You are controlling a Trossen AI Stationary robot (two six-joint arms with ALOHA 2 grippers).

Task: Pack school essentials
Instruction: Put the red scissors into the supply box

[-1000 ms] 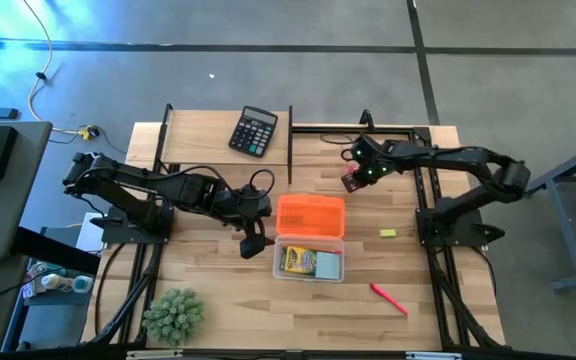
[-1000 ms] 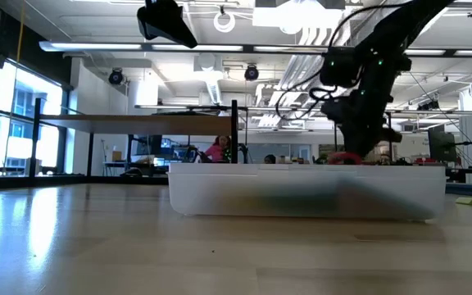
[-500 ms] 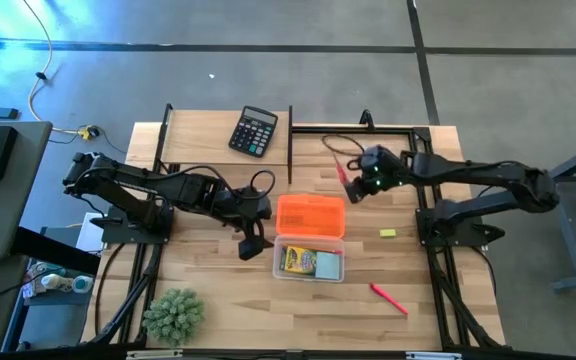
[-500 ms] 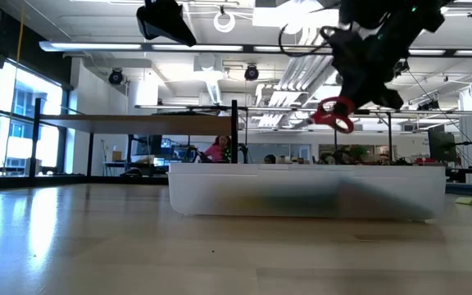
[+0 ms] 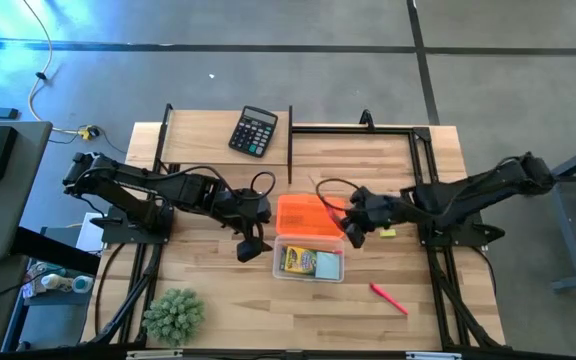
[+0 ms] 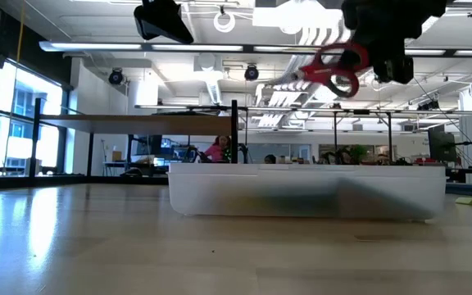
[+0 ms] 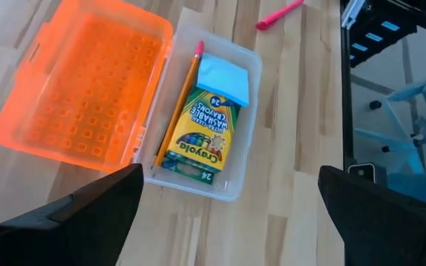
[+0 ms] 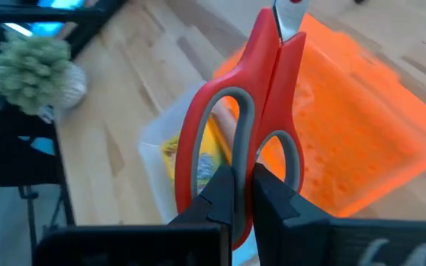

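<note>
Your right end effector (image 5: pixel 356 228) grips the scissors (image 8: pixel 246 125); lower them flat into the clear box (image 5: pixel 309 274) at seven o'clock.

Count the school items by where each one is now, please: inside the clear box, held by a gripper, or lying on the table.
Inside the clear box: 3 (crayon pack, pencil, note pad)
Held by right gripper: 1 (scissors)
On the table: 2 (red pen, eraser)
Total: 6
</note>
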